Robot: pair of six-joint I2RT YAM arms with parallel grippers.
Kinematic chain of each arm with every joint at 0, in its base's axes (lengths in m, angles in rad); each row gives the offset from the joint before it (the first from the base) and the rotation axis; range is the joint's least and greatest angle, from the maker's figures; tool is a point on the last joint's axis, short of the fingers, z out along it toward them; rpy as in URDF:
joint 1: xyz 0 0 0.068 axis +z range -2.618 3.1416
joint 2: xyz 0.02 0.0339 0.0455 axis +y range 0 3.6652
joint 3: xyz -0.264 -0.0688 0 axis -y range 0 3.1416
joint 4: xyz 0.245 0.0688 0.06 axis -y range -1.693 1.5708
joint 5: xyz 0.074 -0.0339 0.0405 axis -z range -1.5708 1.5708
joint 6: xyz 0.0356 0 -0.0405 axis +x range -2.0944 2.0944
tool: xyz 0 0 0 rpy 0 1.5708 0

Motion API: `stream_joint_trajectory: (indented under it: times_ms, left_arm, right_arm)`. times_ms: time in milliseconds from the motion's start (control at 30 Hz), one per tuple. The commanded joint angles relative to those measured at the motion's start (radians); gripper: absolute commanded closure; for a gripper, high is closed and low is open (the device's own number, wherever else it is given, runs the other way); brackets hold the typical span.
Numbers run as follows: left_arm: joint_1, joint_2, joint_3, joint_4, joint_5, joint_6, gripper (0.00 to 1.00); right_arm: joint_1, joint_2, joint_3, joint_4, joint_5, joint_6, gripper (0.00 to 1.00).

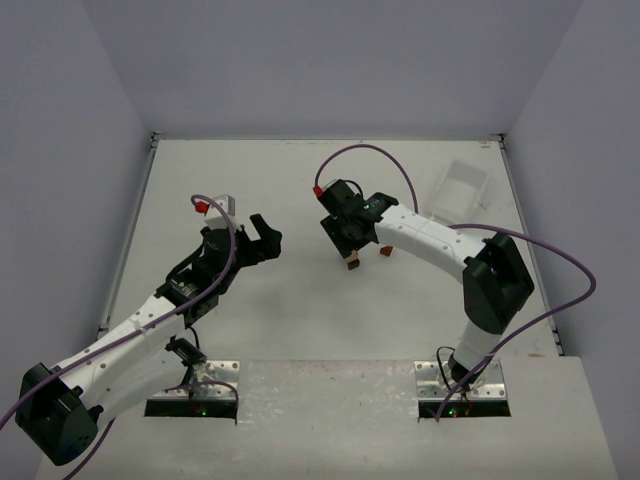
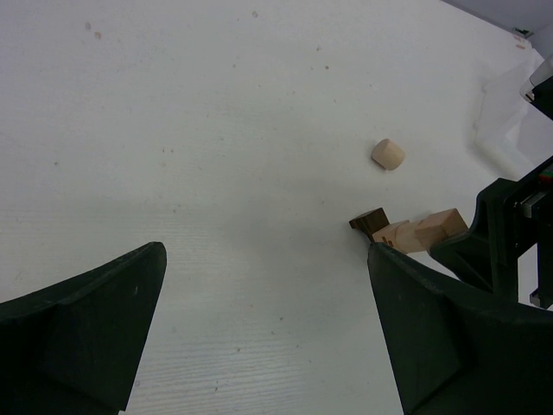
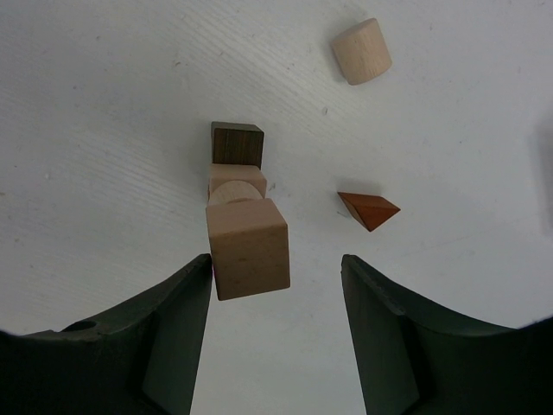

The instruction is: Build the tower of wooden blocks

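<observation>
dark brown cube [image 3: 237, 143]: 1 | reddish wedge [image 3: 369, 208]: 1 | pale blocks [image 3: 248, 248]: at least 3 | clear tray [image 1: 462, 190]: 1

My left gripper [image 1: 262, 238] hung wide open, just left of frame centre; my right gripper [image 1: 349, 248] pointed down at centre, jaws partly spread.

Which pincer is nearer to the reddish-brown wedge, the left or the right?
Right. The right pincer hangs just beside the reddish-brown wedge, which lies off its fingertips. The left pincer is much farther off, to the wedge's left in the top view.
</observation>
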Motion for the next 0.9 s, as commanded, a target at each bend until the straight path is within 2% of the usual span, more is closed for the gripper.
stream_joint_trajectory:
  times_ms: [0, 267, 867]
  left_arm:
    - [0.011, -0.012, -0.001, 0.033, 0.005, 0.000, 0.00]
    - [0.011, -0.009, 0.001, 0.035, 0.006, 0.000, 0.00]
    - [0.011, -0.014, -0.001, 0.039, 0.008, 0.003, 0.00]
  right_arm:
    - [-0.003, -0.046, 0.009, 0.013, -0.008, 0.004, 0.38]
    - [-0.002, -0.031, 0.026, 0.035, -0.031, 0.014, 0.38]
    - [-0.002, 0.017, 0.062, 0.048, 0.029, 0.011, 0.36]
